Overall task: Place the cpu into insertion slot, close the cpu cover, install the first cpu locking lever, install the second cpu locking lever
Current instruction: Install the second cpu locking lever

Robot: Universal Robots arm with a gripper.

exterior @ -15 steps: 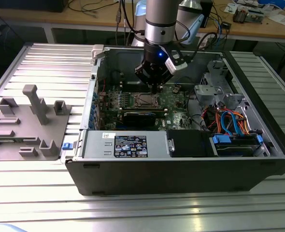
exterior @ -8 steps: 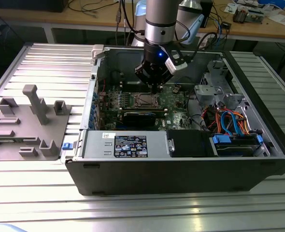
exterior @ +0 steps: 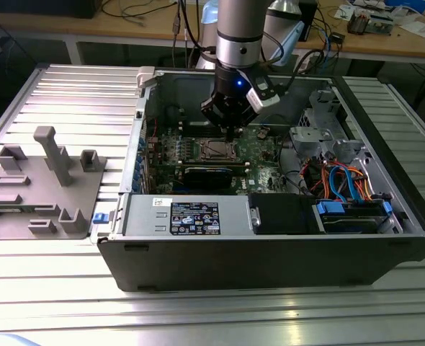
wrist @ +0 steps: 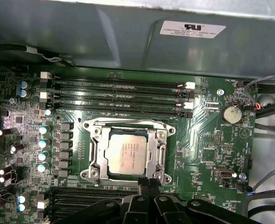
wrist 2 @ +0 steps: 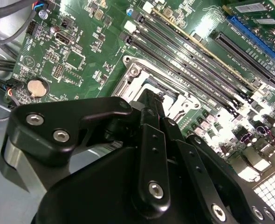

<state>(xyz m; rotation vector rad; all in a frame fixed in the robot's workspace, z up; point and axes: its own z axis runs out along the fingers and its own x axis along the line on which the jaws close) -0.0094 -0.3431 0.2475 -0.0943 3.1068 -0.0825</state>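
The cpu (wrist: 127, 155), a dull silver square chip, lies flat in the insertion slot (wrist: 168, 178) on the green motherboard. The cpu cover (wrist: 94, 151), a silvery frame, lies down around the chip. A thin metal lever (wrist: 128, 120) runs along the socket's edge beside the memory slots. My gripper (wrist: 149, 183) is shut, its black fingertips together at the socket's opposite edge, with nothing seen between them. Whether they touch a lever is hidden. In the exterior view the gripper (exterior: 230, 132) hangs just over the cpu (exterior: 218, 149) inside the open case. The second wrist view has the gripper (wrist 2: 149, 98) over the socket frame (wrist 2: 137, 74).
Long black memory slots (wrist: 119, 93) lie beside the socket, with the case wall (wrist: 128, 37) behind them. A coin battery (wrist: 230, 113) sits nearby. A labelled power supply (exterior: 191, 215), a drive cage with coloured cables (exterior: 342, 180) and a grey fixture tray (exterior: 39, 187) surround the work area.
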